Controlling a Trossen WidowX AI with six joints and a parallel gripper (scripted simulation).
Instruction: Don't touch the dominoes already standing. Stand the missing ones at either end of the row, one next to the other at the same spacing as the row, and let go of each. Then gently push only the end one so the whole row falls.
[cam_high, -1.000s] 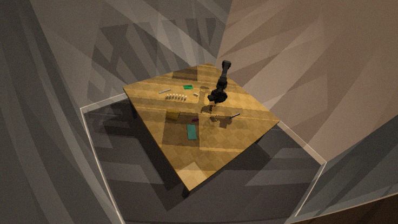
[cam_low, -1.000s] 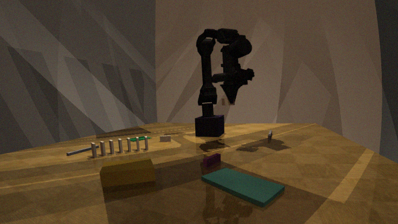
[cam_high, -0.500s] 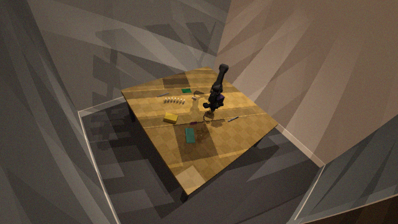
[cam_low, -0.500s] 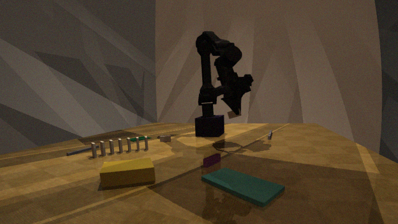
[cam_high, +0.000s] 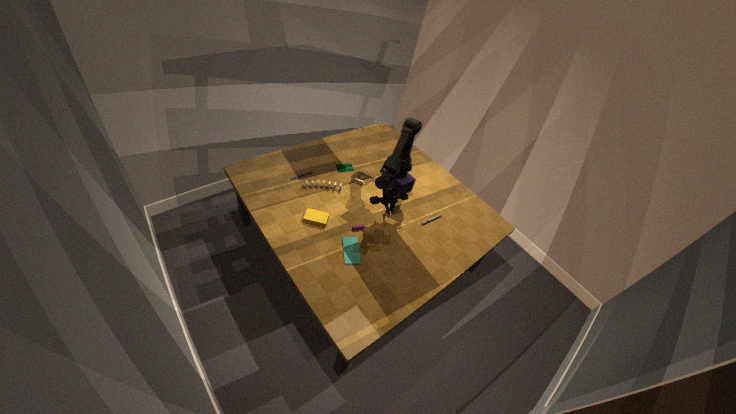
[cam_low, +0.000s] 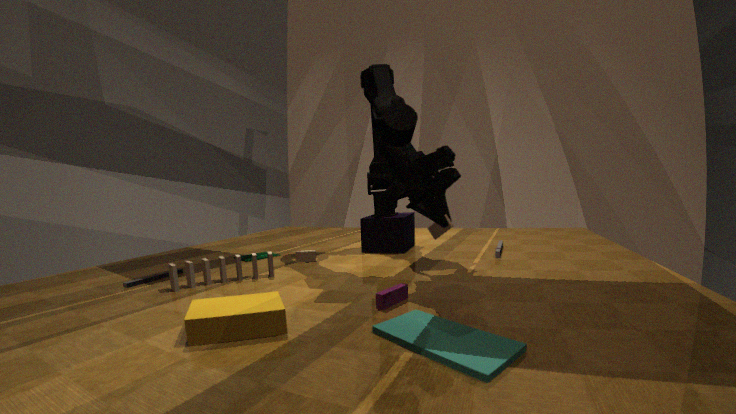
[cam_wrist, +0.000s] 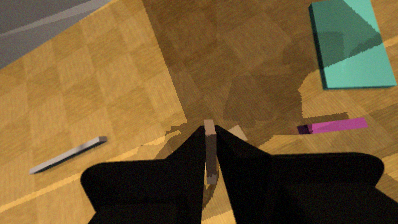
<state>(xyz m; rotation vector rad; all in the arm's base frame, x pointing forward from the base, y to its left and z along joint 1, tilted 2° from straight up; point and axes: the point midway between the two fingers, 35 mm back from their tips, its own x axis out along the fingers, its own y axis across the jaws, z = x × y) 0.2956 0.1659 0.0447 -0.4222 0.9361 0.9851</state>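
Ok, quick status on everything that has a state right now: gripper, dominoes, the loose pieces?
gripper: shut on a domino, held above the table
held domino: clamped between the fingers
standing dominoes: seven upright, evenly spaced
spare domino: lying flat beyond the row's end
yellow block: resting flat
teal slab: lying flat

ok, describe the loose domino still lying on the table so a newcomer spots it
Start at the arm's purple base. Left of it, the row of seven grey dominoes stands upright. The loose domino lies between row and base, the only one lying flat.
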